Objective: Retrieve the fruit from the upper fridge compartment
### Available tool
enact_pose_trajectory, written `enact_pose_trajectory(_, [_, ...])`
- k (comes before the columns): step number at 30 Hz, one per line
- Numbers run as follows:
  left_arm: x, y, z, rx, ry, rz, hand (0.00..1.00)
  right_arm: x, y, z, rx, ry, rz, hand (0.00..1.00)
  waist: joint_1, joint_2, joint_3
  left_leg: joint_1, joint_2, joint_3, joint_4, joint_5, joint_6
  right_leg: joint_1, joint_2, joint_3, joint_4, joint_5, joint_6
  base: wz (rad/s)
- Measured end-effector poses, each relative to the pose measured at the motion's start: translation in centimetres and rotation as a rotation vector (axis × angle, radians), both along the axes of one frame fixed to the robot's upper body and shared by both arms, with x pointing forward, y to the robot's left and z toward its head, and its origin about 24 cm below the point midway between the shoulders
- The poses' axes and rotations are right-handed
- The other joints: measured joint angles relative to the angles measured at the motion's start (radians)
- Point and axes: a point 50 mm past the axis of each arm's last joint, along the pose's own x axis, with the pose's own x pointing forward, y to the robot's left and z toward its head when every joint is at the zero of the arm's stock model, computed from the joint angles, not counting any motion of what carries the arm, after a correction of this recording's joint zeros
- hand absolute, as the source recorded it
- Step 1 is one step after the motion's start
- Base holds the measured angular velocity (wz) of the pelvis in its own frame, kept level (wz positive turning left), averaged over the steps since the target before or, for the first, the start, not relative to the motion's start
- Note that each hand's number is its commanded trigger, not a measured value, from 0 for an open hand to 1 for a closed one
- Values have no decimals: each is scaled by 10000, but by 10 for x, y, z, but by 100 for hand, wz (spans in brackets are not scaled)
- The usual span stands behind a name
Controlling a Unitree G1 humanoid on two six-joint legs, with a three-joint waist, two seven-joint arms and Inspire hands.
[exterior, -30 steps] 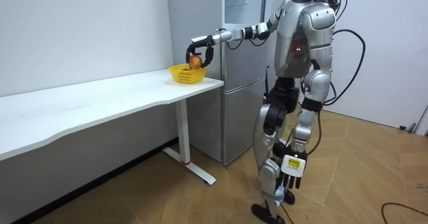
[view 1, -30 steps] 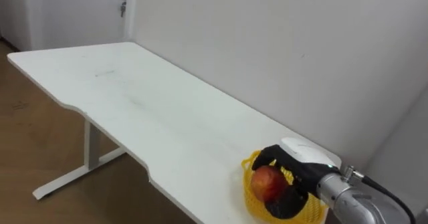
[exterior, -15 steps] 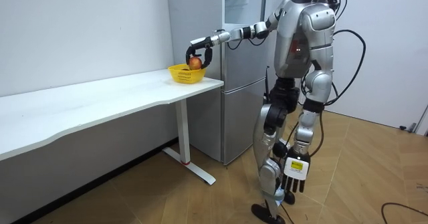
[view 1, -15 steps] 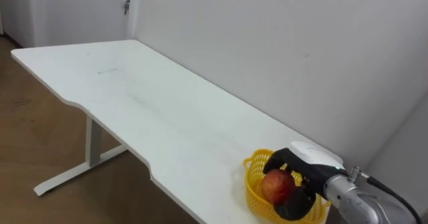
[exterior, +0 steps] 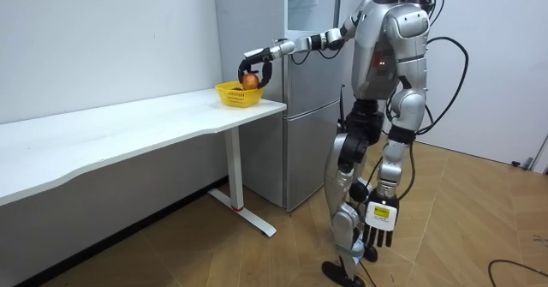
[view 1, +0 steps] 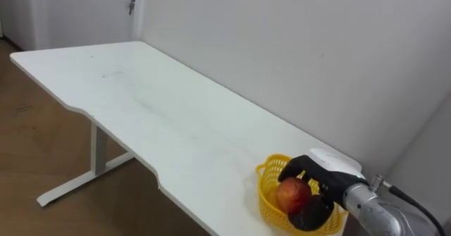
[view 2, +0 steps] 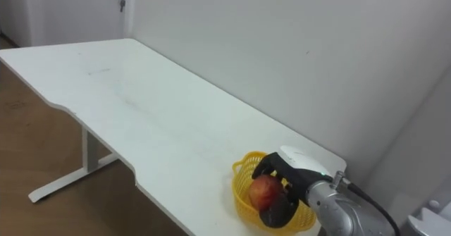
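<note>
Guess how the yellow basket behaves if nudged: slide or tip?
Likely slides: the basket looks thin, openwork plastic, so light, on a smooth table. It sits near the edge, so a shove might push it off. The apple in the right hand would weigh it down once released.

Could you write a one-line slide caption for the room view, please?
Beside the fridge, the robot's right hand holds a red apple at the yellow basket on the white table.
</note>
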Motion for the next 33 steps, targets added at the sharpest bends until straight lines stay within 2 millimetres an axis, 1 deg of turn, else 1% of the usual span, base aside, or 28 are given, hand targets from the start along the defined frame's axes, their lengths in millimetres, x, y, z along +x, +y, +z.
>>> enact_pose_trajectory(4, [-2, -1, 0, -29, 38, 8, 0, 2, -7, -2, -150, 84, -315, 0, -40, 1, -13, 25, -12, 0, 10, 2, 3, 39, -5, 39, 2, 0, 0, 0])
enact_pose_trajectory(6, [-3, -3, -1, -52, 67, 27, 0, 2, -7, -1, -96, -3, -373, 0, -80, 3, -14, 24, -12, -1, 10, 2, 3, 39, -6, 38, 3, 0, 0, 0])
enact_pose_trajectory(14, [-4, -7, -3, -160, 74, 67, 0, 4, -15, 5, 68, -292, -708, 0, -144, 93, -38, 12, -11, -10, 2, 0, 2, 40, -4, 40, 3, 0, 1, 0])
enact_pose_trajectory(21, [-4, -7, -3, -155, 69, 61, 0, 4, -16, 6, 108, -422, -785, 0, -174, 161, -54, 18, -10, -13, 2, 1, 2, 48, -3, 42, 1, 0, 0, 0])
enact_pose_trajectory(33, [-2, -7, -3, -166, -17, 41, 0, 4, -17, 5, 103, -389, -835, 0, -153, 135, -72, 33, -10, -5, 5, 1, 3, 48, -4, 56, 4, 0, 0, 0])
